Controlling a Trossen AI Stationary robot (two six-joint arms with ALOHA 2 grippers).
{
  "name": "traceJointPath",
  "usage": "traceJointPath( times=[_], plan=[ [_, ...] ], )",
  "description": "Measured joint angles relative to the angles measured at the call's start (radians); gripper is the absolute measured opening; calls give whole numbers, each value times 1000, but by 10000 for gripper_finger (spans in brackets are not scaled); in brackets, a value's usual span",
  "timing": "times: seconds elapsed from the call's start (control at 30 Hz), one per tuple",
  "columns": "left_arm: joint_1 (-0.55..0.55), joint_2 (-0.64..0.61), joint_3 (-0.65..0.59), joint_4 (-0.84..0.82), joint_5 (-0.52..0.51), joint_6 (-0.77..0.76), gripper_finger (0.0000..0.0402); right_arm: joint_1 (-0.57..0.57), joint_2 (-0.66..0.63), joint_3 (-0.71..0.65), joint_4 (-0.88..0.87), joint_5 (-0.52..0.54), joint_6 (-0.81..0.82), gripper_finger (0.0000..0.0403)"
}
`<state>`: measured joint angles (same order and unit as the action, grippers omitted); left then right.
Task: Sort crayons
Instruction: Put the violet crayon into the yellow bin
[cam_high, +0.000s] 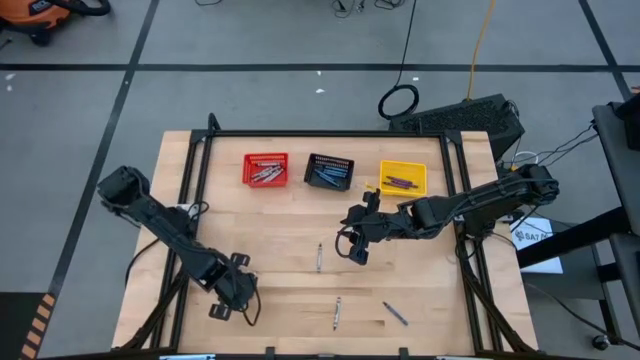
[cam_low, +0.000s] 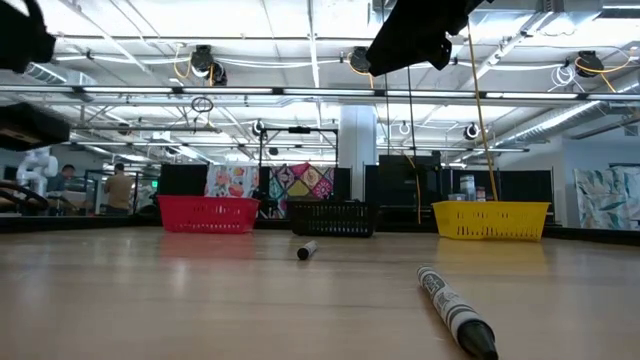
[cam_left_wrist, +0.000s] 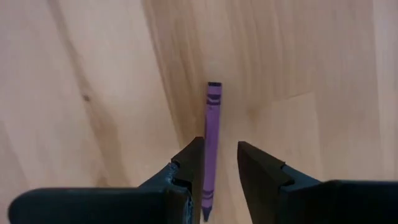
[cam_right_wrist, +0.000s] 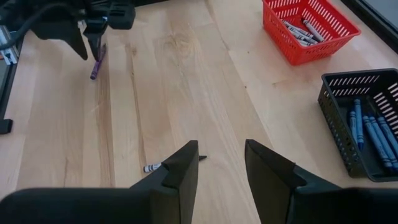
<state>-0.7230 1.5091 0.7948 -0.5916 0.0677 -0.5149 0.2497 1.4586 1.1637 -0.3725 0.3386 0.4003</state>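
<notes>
Pickup phase, purple crayon (cam_left_wrist: 212, 134). My left gripper (cam_left_wrist: 221, 168) sits low over the front-left part of the table (cam_high: 280, 230), fingers spread, nothing held, with the crayon lying flat between them along the wood grain. It sits nearer one finger than the other, so I'd centre a touch before squeezing. Next move as I judge it: drop the last bit, close on the shaft, lift, carry to the yellow basket (cam_high: 403, 178), which already holds purple-maroon ones.

My right gripper (cam_right_wrist: 221, 163) hovers mid-table, also spread and empty, looking down past a grey crayon (cam_right_wrist: 152, 167) on the wood. Red basket (cam_high: 266, 169) holds grey ones, black basket (cam_high: 329, 172) blue ones. Three more crayons lie loose on the table, toward the front.
</notes>
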Motion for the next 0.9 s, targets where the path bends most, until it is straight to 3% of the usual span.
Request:
traceJointPath(
  times=[0.47, 0.73, 0.9],
  plan=[
    [-5, 136, 6, 3, -45, -4, 93, 0, 0, 0, 0, -1, 33, 116],
    [-4, 137, 5, 0, -51, 9, 12, 0, 0, 0, -10, -1, 86, 116],
    [15, 136, 12, -13, -24, 72, 9, 1, 0, 0, -38, -3, 122, 116]
  ],
)
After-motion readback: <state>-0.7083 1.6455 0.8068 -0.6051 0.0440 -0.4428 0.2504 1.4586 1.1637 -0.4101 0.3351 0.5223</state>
